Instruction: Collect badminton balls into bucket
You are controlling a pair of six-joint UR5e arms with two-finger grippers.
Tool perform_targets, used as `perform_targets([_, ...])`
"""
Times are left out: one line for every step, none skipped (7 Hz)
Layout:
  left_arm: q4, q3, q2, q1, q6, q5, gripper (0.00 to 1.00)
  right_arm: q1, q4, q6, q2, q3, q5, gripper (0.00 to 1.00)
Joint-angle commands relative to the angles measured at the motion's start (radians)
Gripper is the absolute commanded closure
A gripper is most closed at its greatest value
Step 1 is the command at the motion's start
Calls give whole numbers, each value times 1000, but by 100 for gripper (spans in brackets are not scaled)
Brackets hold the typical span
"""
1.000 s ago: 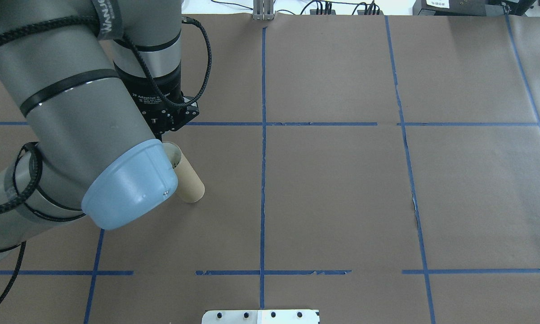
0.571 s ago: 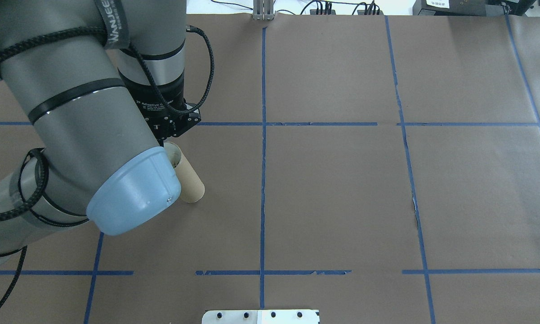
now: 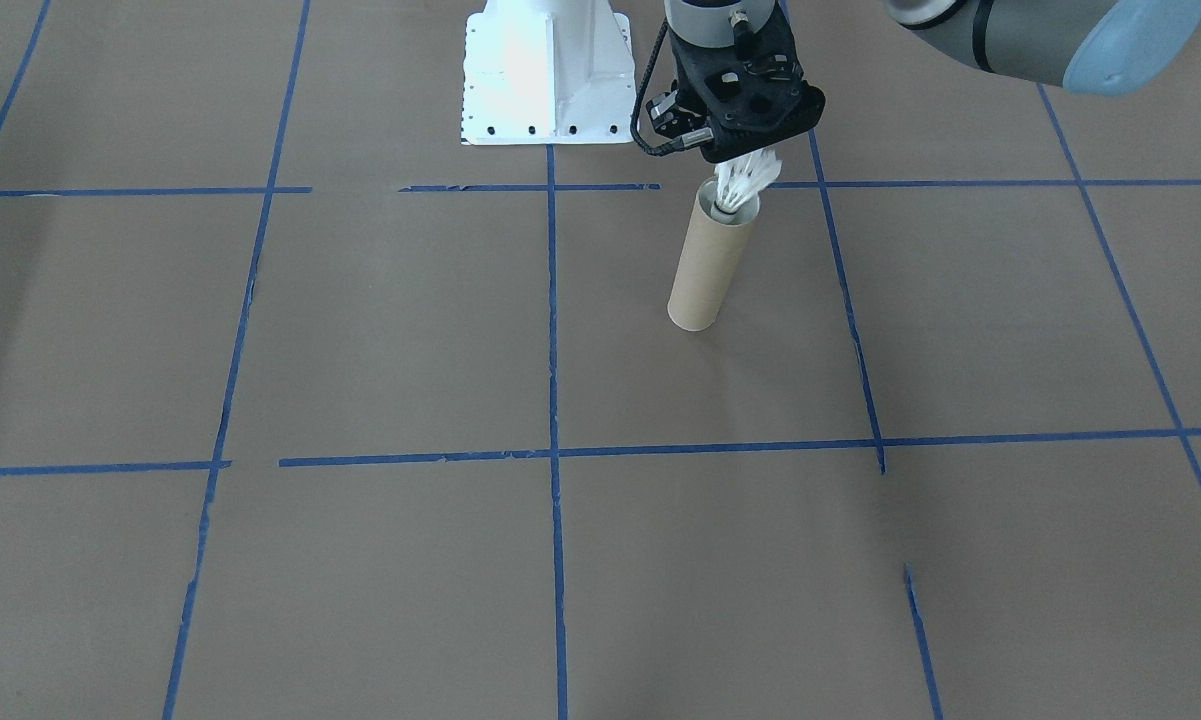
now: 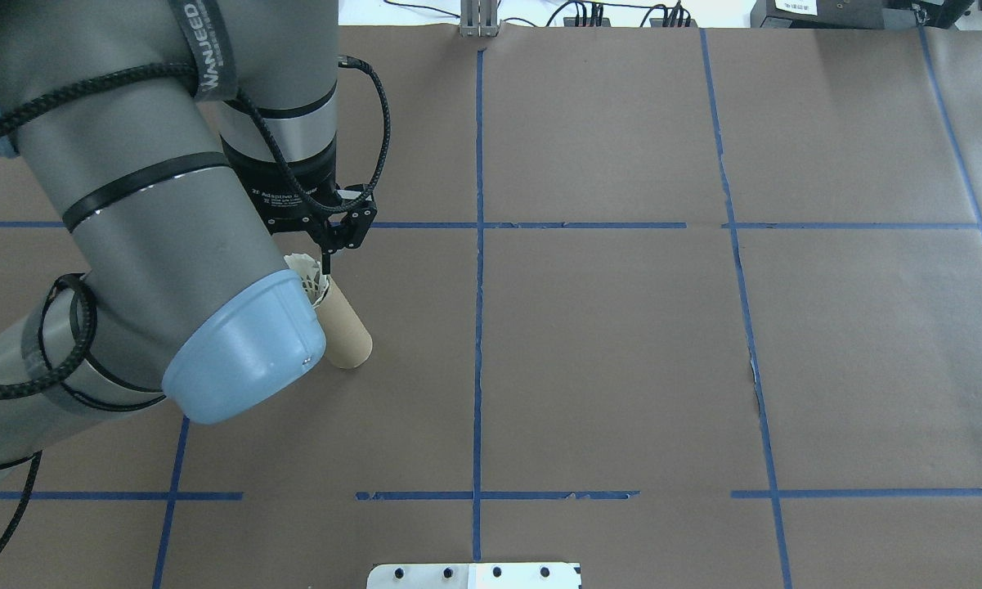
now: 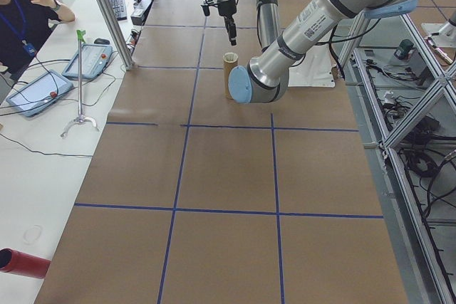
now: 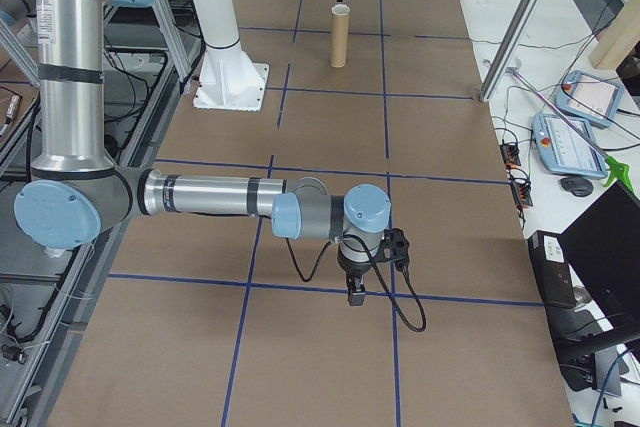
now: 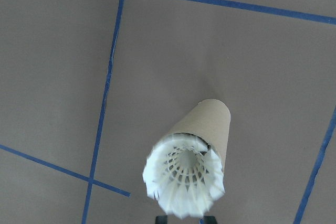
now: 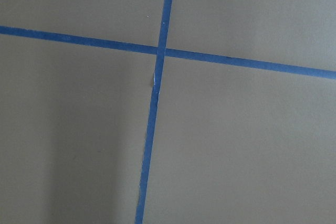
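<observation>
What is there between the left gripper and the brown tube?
Only the shuttlecock, its cork in the tube mouth, feathers up toward the left gripper; front-facing view.

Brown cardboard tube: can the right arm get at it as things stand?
Probably not readily. The right pincer hangs far down the table from the brown cardboard tube, and the left pincer sits right over its mouth with the white feathered shuttlecock there.

The overhead view looks forward and down from behind the robot. The front-facing view looks steeply down from across the table; both show the cardboard tube (image 4: 348, 331) upright. Side views look along the table from either end. Wrist cameras point straight down, close to the paper.
</observation>
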Motion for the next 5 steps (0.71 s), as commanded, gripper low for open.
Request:
perform_targets([-23,-72,17,-33,15,7,0,0,0,0,0,-1,0,0])
perform_targets([-146,-112,83,-107,21,-2,0,0,0,0,0,-1,0,0])
perform_targets([-292,-146,180,-166,23,-3,0,0,0,-2,0,-1,0,0])
perform_targets([-415,-149,266,-211,100,-3,0,0,0,0,0,0,0,0])
perform_targets([-463,-143,335,-252,222,-5,0,0,0,0,0,-1,0,0])
